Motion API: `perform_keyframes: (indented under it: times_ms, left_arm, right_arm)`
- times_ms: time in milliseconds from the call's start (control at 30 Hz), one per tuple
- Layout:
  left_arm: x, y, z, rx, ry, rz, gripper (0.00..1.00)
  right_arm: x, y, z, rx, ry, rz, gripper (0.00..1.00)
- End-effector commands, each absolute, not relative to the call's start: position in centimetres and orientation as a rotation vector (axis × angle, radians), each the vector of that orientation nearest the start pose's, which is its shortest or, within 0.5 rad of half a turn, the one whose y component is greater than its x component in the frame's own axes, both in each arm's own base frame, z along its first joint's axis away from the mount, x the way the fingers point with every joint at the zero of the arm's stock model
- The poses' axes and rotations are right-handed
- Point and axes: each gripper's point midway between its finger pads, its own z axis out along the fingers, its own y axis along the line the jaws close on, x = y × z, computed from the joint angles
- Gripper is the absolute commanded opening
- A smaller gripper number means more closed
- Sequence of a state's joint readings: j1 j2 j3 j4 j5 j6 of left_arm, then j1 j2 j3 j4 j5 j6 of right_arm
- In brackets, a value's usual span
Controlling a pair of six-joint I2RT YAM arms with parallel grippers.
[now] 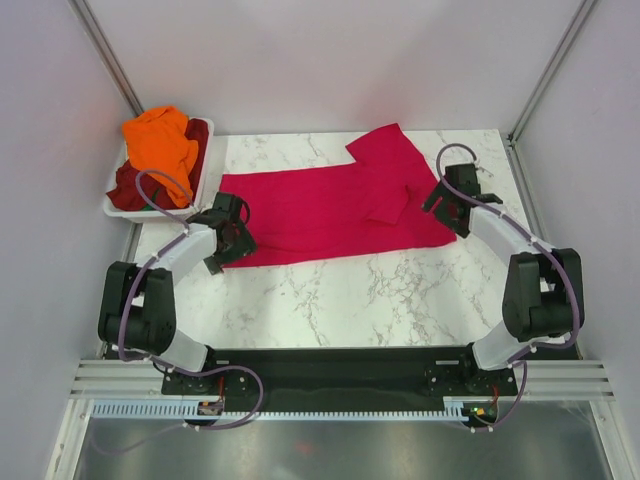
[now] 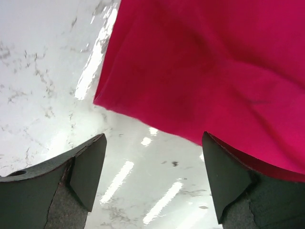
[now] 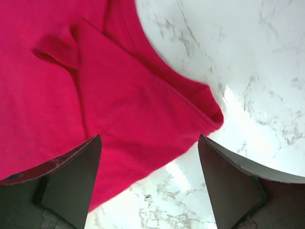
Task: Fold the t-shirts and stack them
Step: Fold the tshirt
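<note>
The job looked to be in its early part. One crimson-pink shirt lay spread across the far half of the marble-patterned table, its body running left to right, mostly flat. One sleeve appeared to be turned in over the chest, while the other stuck out toward the back edge. It was not yet a tidy folded packet, and no stack had been started. The orange shirt and the dark maroon shirt sat crumpled together in a white plastic basket at the far left corner, the orange one on top, both unfolded. The left gripper hung over the shirt's left end and the right gripper over its right end. Both had their jaws standing wide apart and held nothing. In the wrist views the dark, wedge-shaped fingers framed the cloth's edge from above. The fabric looked soft and matte with shallow creases and a stitched hem, against a glossy, hard tabletop that reflected the lights.
</note>
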State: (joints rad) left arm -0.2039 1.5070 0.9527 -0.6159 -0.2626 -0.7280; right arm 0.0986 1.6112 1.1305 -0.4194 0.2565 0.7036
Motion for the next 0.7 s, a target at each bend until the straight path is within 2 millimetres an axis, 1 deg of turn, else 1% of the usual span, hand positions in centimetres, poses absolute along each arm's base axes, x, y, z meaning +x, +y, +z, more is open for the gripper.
perform_keyframes:
  times_ms: [0,33,67,133,200,333,433,467,533,567,600,633,667]
  left_arm:
    - [30.8,-4.6,3.7,-0.814,2.544,0.045,0.89]
    - [30.4,-4.5,3.1,-0.817,2.552,0.052,0.89]
    - [30.6,-4.6,2.9,-0.818,2.544,0.048,0.89]
    - [30.6,-4.3,2.6,-0.818,2.544,0.064,0.90]
    - [30.7,-4.3,2.7,-0.812,2.537,0.069,0.90]
    - [30.9,-3.4,3.3,-0.811,2.493,0.111,0.91]
    - [30.7,-3.1,2.8,-0.832,2.484,0.135,0.92]
    - [30.5,-2.9,2.5,-0.843,2.488,0.151,0.92]
    - [30.1,-2.5,2.1,-0.868,2.481,0.176,0.91]
    - [30.1,-2.4,2.1,-0.872,2.473,0.177,0.91]
    - [30.1,-2.4,2.3,-0.874,2.464,0.170,0.89]
    - [30.2,-2.6,3.2,-0.874,2.439,0.139,0.88]
    - [30.3,-2.6,3.7,-0.870,2.425,0.121,0.87]
  right_arm:
    - [38.7,3.0,6.6,0.831,2.337,0.095,0.89]
    - [38.5,3.0,6.1,0.824,2.350,0.097,0.89]
    - [38.3,3.0,5.4,0.825,2.371,0.089,0.88]
    - [38.2,2.6,4.8,0.832,2.379,0.073,0.88]
    - [38.3,1.8,4.4,0.846,2.371,0.056,0.88]
    - [38.5,0.3,3.9,0.880,2.361,0.024,0.88]
    - [38.5,-0.1,3.1,0.897,2.367,0.020,0.86]
    - [38.3,0.0,2.6,0.897,2.381,0.025,0.85]
    - [38.2,-0.1,2.2,0.900,2.388,0.023,0.81]
    - [38.1,0.0,2.1,0.896,2.388,0.024,0.77]
    - [38.0,-0.1,2.0,0.896,2.388,0.021,0.75]
    - [37.9,-0.1,2.0,0.894,2.387,0.021,0.73]
    - [37.8,-0.1,1.8,0.894,2.390,0.022,0.68]
